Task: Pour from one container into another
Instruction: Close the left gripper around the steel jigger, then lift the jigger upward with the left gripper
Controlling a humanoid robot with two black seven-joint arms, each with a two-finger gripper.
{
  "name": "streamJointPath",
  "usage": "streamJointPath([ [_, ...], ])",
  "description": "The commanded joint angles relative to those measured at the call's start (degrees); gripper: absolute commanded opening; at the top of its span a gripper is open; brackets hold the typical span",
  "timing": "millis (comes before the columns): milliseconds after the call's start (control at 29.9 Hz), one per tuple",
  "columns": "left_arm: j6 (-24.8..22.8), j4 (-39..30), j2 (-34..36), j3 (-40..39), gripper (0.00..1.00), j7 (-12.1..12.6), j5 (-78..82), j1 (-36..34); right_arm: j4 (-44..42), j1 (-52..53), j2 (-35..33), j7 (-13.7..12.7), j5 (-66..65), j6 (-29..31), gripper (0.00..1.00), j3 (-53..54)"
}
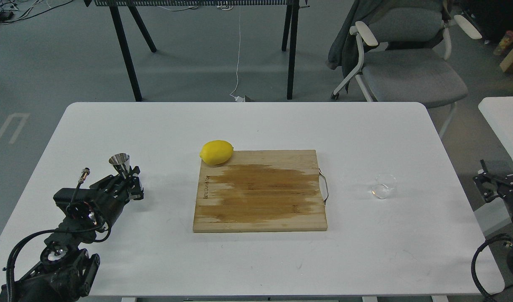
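Observation:
The shiny steel jigger (119, 160) stands upright near the table's left edge, only its upper cone showing above my left gripper (129, 181). That gripper's fingers are closed in on the jigger's waist and lower half. The small clear glass cup (384, 186) sits alone on the table at the right, beyond the board's handle. My right gripper (482, 179) hangs off the table's right edge, well apart from the cup, open and holding nothing.
A wooden cutting board (260, 197) with a dark wet patch lies mid-table, a wire handle on its right side. A yellow lemon (216, 152) rests at its far left corner. An office chair (407, 63) and black table legs stand behind the white table (248, 121).

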Motion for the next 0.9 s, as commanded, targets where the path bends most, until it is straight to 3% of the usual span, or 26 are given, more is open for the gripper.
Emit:
streamJointPath([
  [0,-0.01,0.35,0.5,0.0,0.11,0.0,-0.09,-0.01,-0.66,-0.05,0.01,0.0,0.0,0.0,1.0,0.0],
  [134,-0.1,0.97,0.76,-0.79,0.11,0.0,-0.18,-2.02,-1.1,-0.23,0.01,0.0,0.0,0.0,1.0,0.0],
  [334,-0.89,1.23,3.92,-1.14,0.11,0.0,-0.18,-10.54,-1.54,-0.32,0.01,0.0,0.0,0.0,1.0,0.0],
  [535,-5.55,1.5,3.58,-0.88,0.11,0.0,-0.09,-20.03,-1.45,-0.4,0.09,0.0,0.0,0.0,1.0,0.0],
  [769,-7.48,4.48,-5.11,-0.61,0.12,0.0,0.0,-26.99,-1.54,-0.23,0.36,0.0,0.0,0.0,1.0,0.0],
  [869,-8.45,7.9,-5.21,-0.44,0.12,0.0,0.0,-27.52,-1.54,-0.23,0.36,0.0,0.0,0.0,1.0,0.0],
])
